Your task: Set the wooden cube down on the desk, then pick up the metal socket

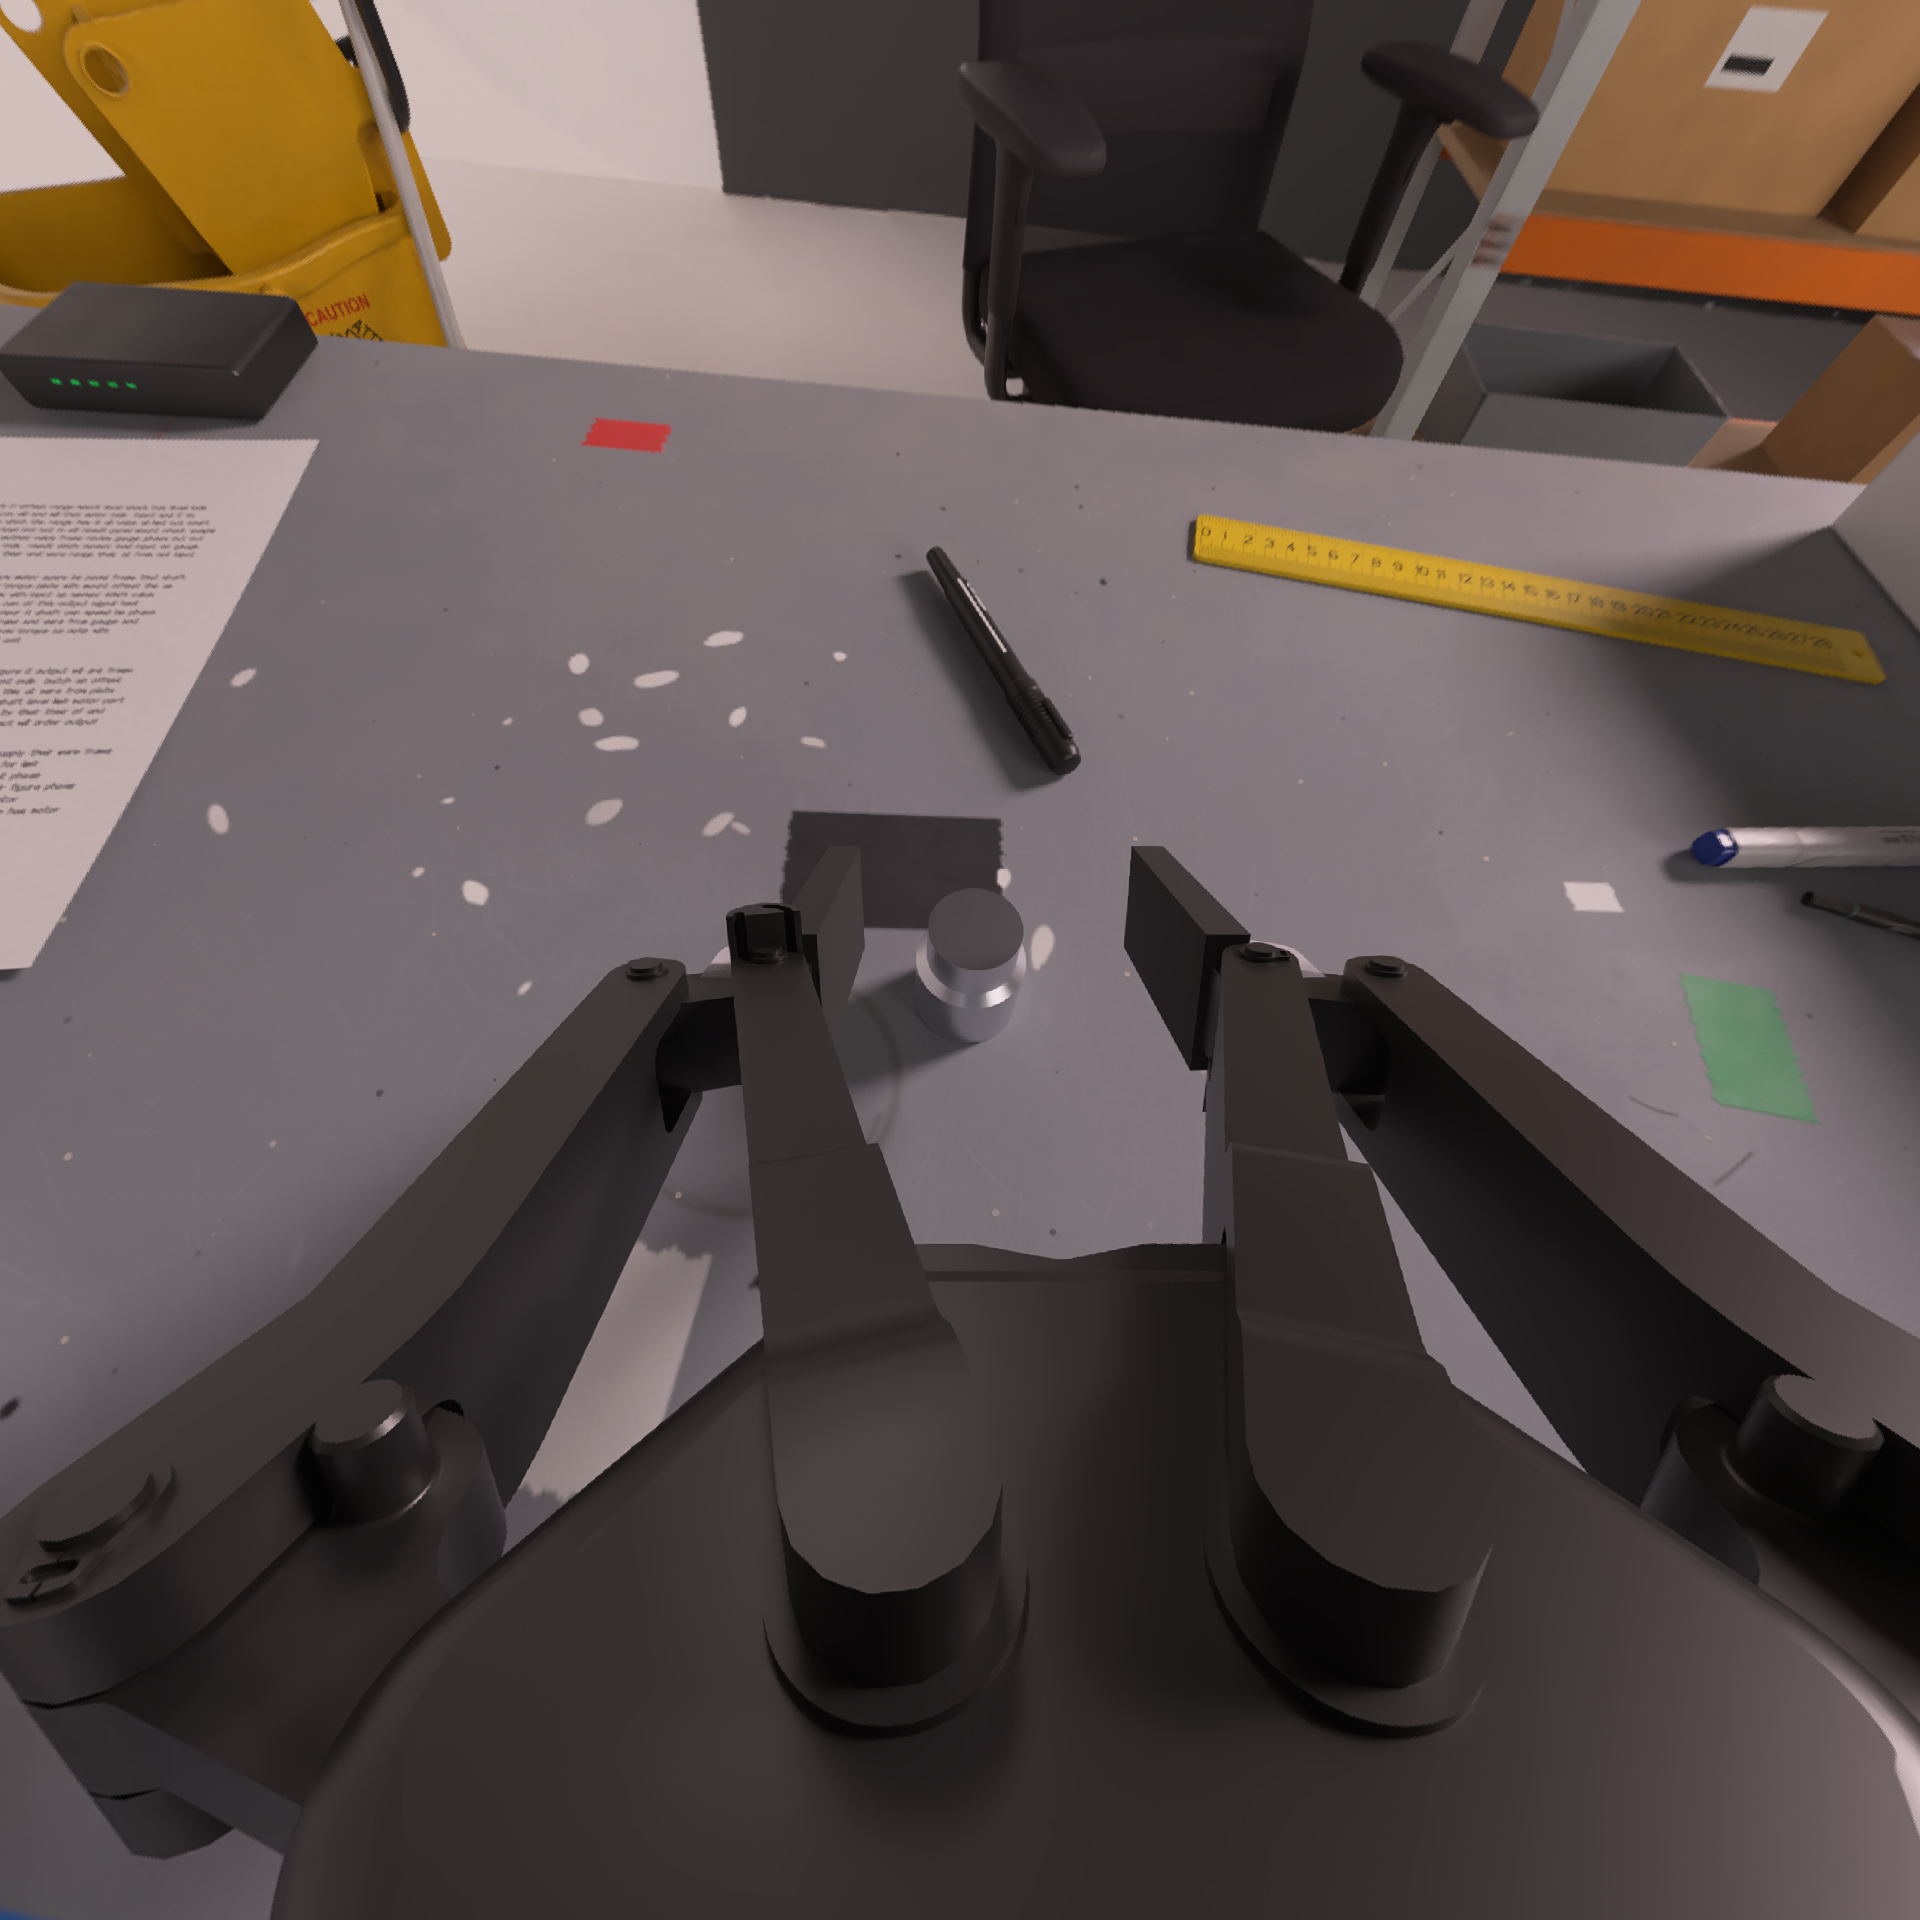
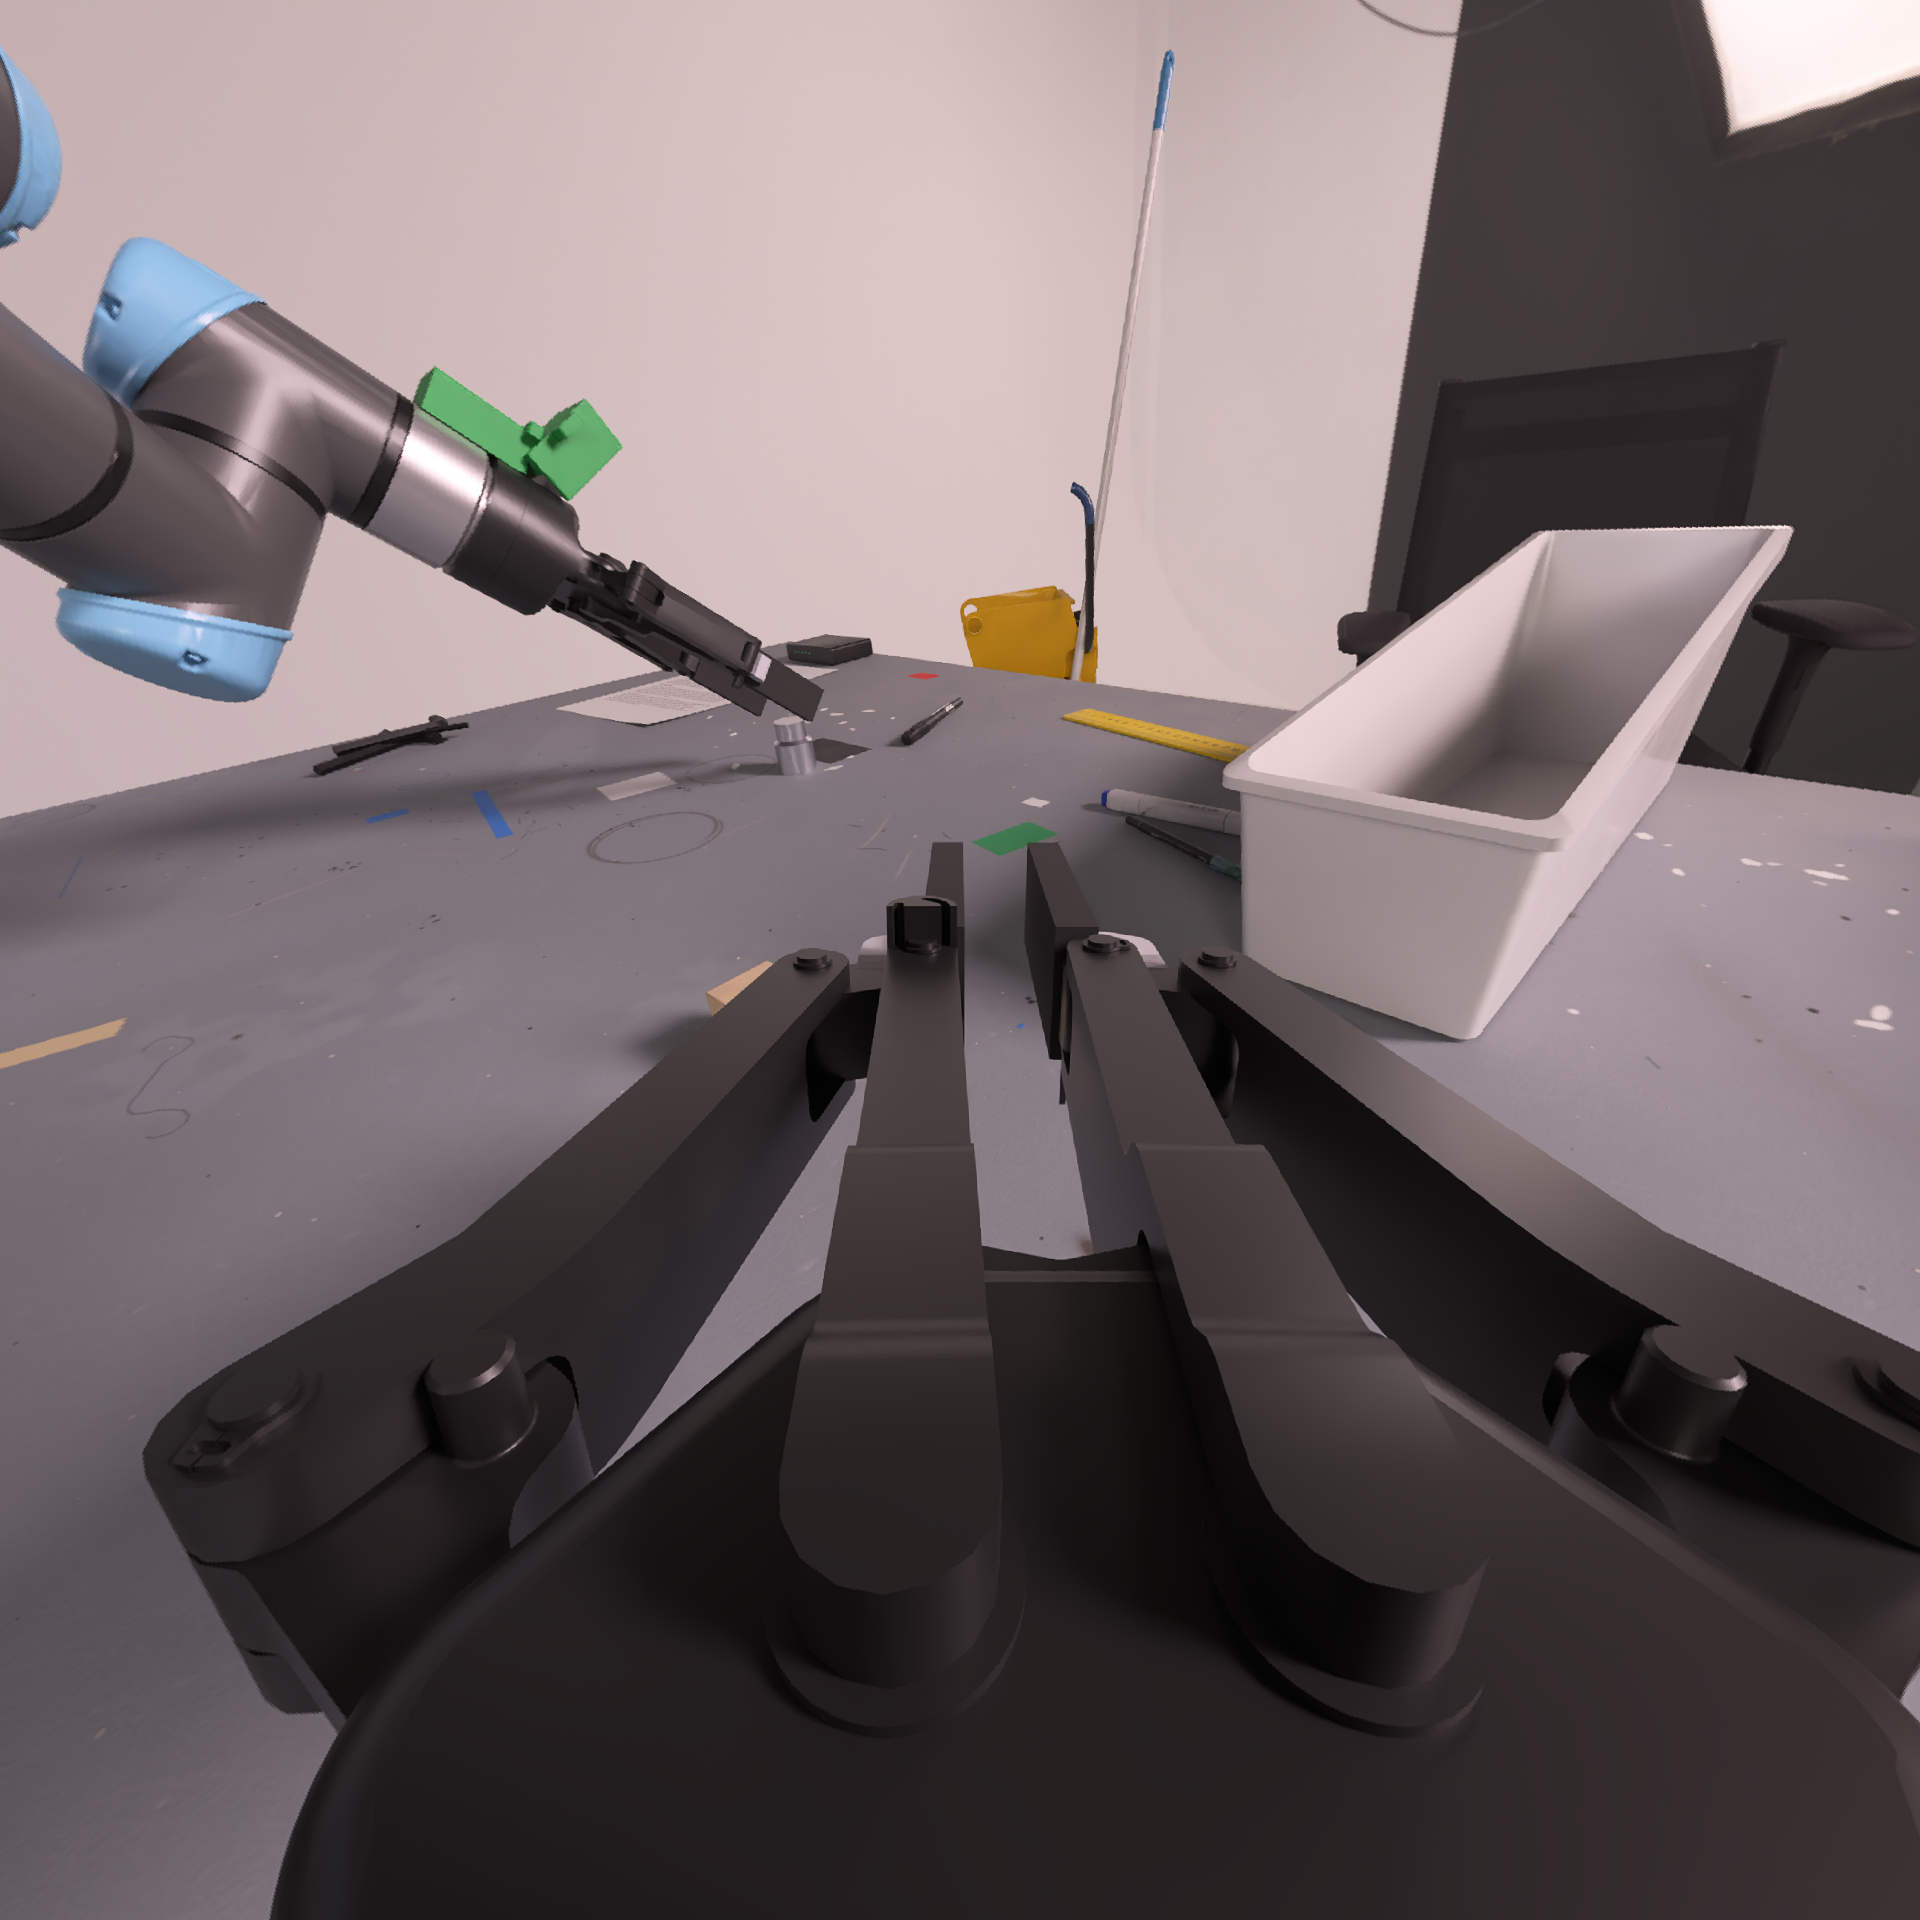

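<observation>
The metal socket (image 1: 971,961) is a short silver cylinder standing upright on the grey desk (image 1: 416,1039). My left gripper (image 1: 997,914) is open and low over the desk, with the socket between its fingers, nearer the left one and touching neither. The right wrist view shows this gripper (image 2: 790,701) just above the socket (image 2: 795,748). My right gripper (image 2: 997,883) is empty, its jaws a narrow gap apart, low over the desk. A tan corner of the wooden cube (image 2: 738,982) rests on the desk left of it, mostly hidden by the linkage.
A black pen (image 1: 1003,665) lies beyond the socket, and a yellow ruler (image 1: 1527,597) and a blue-capped marker (image 1: 1808,844) to the right. A paper sheet (image 1: 104,644) and a black box (image 1: 156,348) are at the left. A white bin (image 2: 1455,831) stands right of my right gripper.
</observation>
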You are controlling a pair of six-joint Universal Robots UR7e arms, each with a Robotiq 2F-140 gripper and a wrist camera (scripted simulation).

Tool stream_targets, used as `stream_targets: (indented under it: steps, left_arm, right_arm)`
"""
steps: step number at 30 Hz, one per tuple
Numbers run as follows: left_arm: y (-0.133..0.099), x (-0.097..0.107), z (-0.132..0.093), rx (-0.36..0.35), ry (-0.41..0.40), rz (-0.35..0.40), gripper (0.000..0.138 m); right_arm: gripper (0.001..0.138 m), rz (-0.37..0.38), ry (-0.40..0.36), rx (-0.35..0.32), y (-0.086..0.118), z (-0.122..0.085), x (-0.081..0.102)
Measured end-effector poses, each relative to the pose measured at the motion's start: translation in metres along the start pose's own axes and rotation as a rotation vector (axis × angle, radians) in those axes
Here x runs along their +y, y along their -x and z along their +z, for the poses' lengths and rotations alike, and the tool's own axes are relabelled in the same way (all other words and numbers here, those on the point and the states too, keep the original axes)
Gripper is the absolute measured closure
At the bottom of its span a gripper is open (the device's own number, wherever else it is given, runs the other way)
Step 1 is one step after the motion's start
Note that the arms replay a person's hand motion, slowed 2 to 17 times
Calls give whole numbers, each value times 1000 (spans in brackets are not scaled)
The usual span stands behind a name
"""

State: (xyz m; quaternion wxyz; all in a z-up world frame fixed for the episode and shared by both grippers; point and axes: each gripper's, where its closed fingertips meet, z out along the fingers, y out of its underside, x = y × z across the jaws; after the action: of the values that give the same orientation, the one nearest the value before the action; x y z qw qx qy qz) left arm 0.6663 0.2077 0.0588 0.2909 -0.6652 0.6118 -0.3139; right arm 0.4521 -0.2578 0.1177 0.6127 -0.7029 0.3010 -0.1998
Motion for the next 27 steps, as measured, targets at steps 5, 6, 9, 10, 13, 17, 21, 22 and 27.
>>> stream_targets:
  steps: [5, 6, 9, 10, 13, 17, 21, 22, 27]
  left_arm:
    - [1, 9, 10, -21, 41, 8, 70]
    - [1, 10, 12, -26, 46, 10, 70]
    - [1, 13, 16, -39, 60, 17, 71]
    - [1, 14, 18, -44, 65, 19, 71]
    - [2, 16, 21, -60, 77, 28, 72]
    - [3, 20, 25, -87, 93, 45, 82]
    - [6, 22, 26, -118, 108, 70, 98]
    - [7, 22, 26, -126, 111, 78, 103]
    - [10, 22, 25, -159, 119, 110, 105]
  right_arm:
    - [123, 4, 4, -1, -1, 1, 1]
    - [123, 5, 5, -1, -1, 1, 1]
    - [123, 8, 7, -2, -1, 1, 2]
    - [123, 8, 7, -2, -1, 1, 2]
    - [123, 10, 9, -3, -1, 1, 3]
    - [123, 12, 11, -5, -1, 1, 3]
    - [123, 12, 13, -5, -1, 2, 4]
    - [123, 12, 13, -5, -1, 2, 4]
    - [123, 10, 13, -4, -1, 2, 3]
